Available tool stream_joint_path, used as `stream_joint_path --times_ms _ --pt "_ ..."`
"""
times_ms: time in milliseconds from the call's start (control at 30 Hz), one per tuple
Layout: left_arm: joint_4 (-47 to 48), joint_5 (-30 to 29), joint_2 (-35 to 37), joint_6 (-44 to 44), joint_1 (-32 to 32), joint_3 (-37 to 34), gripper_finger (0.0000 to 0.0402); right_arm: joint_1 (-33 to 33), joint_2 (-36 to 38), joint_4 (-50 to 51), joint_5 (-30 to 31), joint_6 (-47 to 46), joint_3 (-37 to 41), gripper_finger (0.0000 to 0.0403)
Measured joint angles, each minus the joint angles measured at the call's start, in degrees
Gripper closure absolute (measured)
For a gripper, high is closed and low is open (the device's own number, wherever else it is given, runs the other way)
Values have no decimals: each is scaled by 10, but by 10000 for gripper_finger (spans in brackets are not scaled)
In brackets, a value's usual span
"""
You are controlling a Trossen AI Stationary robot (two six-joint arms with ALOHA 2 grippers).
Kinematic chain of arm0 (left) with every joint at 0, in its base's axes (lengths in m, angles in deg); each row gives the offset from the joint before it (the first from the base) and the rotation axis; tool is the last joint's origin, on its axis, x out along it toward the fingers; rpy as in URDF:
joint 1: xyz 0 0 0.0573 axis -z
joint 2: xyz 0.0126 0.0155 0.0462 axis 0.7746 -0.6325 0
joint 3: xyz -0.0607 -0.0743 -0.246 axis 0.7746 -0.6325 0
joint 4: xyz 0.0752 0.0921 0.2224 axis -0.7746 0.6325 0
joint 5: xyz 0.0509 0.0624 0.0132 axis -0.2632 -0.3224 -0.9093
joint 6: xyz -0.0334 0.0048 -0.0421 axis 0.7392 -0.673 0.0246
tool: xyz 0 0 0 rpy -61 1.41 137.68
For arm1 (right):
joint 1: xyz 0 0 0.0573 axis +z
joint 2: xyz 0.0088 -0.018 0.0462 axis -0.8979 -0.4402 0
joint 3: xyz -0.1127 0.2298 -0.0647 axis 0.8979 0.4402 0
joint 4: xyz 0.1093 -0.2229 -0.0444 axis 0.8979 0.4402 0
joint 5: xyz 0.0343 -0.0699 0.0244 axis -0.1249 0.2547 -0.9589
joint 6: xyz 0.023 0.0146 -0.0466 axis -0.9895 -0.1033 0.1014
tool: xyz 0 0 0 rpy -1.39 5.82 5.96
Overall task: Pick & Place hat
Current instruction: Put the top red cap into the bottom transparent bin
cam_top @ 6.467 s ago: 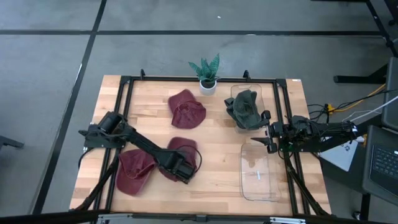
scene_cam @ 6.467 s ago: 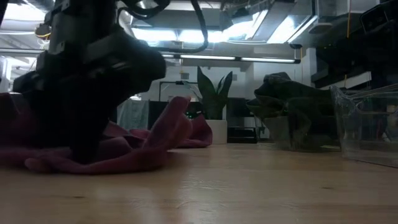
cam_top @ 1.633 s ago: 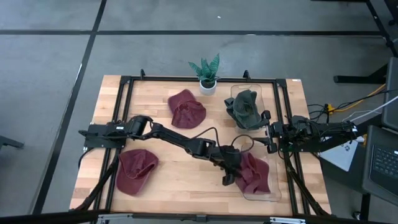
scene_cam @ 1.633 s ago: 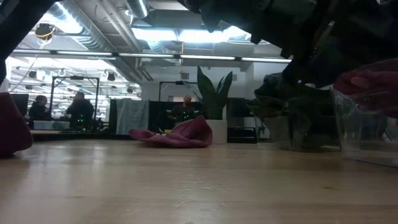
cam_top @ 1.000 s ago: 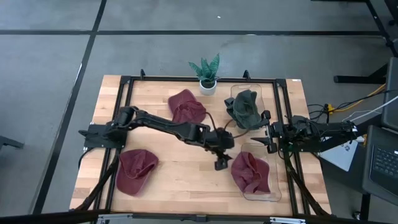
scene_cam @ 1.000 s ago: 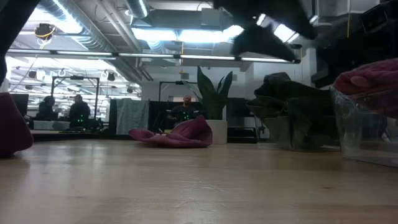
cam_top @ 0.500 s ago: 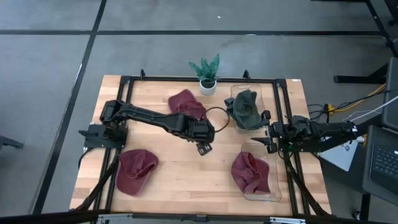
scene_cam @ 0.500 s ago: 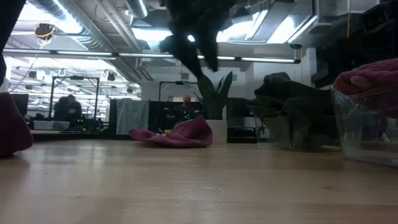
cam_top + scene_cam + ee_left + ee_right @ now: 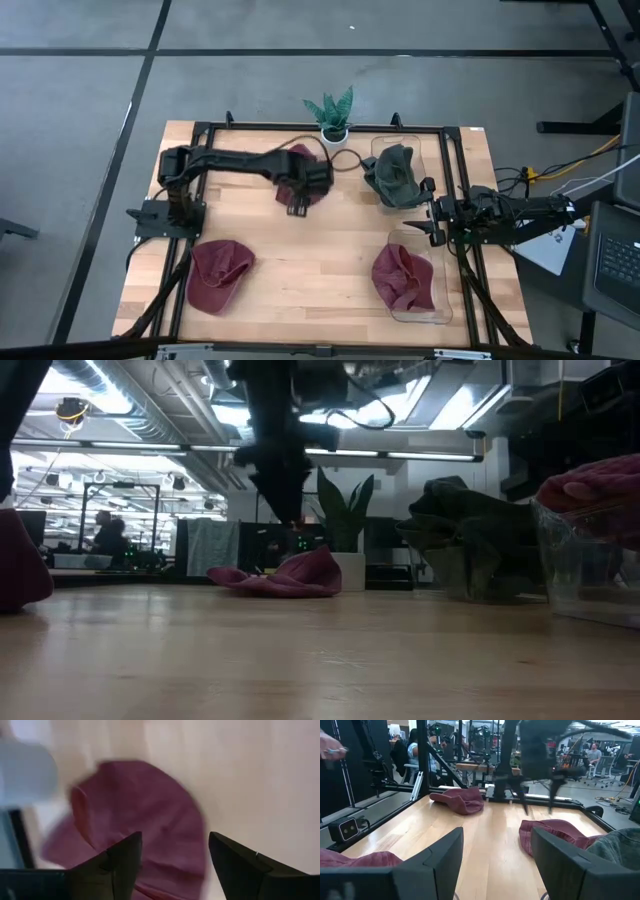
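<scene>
- Maroon fabric hat point(image 9: 404, 277) lies in clear plastic bin point(image 9: 433, 310); another point(image 9: 303, 162) beside potted plant point(image 9: 333, 119) waits.
- Left gripper point(image 9: 297, 207), jaws apart, hovers above it; right gripper point(image 9: 419, 227) parked open.

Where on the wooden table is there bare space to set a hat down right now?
The widest bare patch is mid-table, between the maroon hat at the front left and the clear bin holding a maroon hat. The back is crowded: the open left gripper hovers over a third maroon hat, beside the potted plant and the dark green hat.
</scene>
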Motion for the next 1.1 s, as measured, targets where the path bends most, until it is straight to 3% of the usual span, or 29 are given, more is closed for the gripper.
stream_joint_path --times_ms 300,533,733,900,1100 --pt "-112 71 0 -245 -52 -76 178 0 0 0 0 0 0 174" --pt "-197 91 0 -360 -55 -157 178 0 0 0 0 0 0 174" --pt "-292 88 -1 -385 -64 -206 178 0 0 0 0 0 0 174" --pt "-313 97 -13 -382 -68 -214 178 0 0 0 0 0 0 174" --pt "-313 149 -42 -287 -51 -211 179 0 0 0 0 0 0 174"
